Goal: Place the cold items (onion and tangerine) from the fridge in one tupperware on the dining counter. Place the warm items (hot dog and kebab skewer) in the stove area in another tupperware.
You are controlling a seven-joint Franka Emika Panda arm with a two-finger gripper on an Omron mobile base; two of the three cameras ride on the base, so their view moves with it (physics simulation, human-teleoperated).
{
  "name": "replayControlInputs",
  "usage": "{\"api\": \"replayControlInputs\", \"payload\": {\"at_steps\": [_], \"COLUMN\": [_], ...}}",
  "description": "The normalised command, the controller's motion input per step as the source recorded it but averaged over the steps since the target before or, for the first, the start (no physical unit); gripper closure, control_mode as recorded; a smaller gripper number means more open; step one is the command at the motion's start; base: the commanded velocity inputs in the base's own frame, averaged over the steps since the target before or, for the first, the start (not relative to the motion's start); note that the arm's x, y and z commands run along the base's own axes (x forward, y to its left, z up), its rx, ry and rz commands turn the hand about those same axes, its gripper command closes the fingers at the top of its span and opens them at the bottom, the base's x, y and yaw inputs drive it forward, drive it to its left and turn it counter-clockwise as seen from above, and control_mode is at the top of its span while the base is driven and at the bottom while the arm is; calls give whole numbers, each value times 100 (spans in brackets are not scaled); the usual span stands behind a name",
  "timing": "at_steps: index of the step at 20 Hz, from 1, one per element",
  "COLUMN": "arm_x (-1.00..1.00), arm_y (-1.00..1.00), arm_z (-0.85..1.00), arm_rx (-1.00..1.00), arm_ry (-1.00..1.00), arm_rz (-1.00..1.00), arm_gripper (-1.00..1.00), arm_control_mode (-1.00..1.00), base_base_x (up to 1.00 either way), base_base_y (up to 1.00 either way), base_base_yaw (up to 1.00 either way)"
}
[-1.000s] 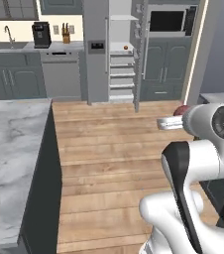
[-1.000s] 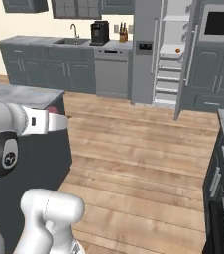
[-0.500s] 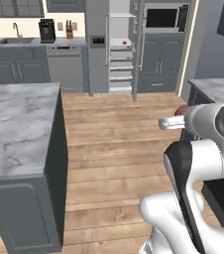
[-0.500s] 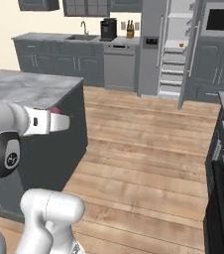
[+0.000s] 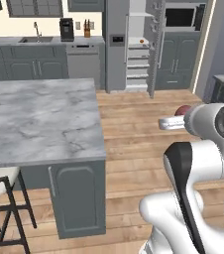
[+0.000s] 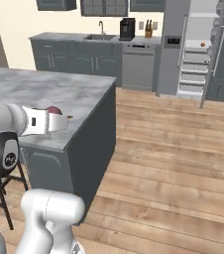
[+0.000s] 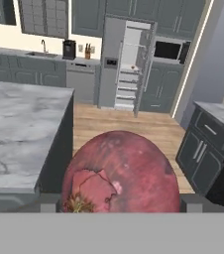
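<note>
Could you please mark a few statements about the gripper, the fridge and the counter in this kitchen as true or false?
1. The gripper holds a dark red onion. True.
2. The tall grey fridge at the far wall has its door shut. False: the door stands open and the white shelves show.
3. A small orange fruit sits on a fridge shelf. True.
4. The grey marble dining counter carries a pile of plates. False: the part in view is bare.
5. A black coffee machine stands on the far counter beside the sink. True.
</note>
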Motion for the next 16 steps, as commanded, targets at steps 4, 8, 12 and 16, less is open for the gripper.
{"api": "replayControlInputs", "payload": {"at_steps": [4,8,12,16], "arm_x": [0,0,0,0], "arm_y": [0,0,0,0], "arm_z": [0,0,0,0], "arm_rx": [0,0,0,0], "arm_ry": [0,0,0,0], "arm_rz": [0,0,0,0], "arm_gripper": [100,100,100,100], "arm_control_mode": [100,100,100,100], "base_base_x": [6,4,12,21], "base_base_y": [100,100,100,100], "base_base_yaw": [-4,-6,-8,-7]}}
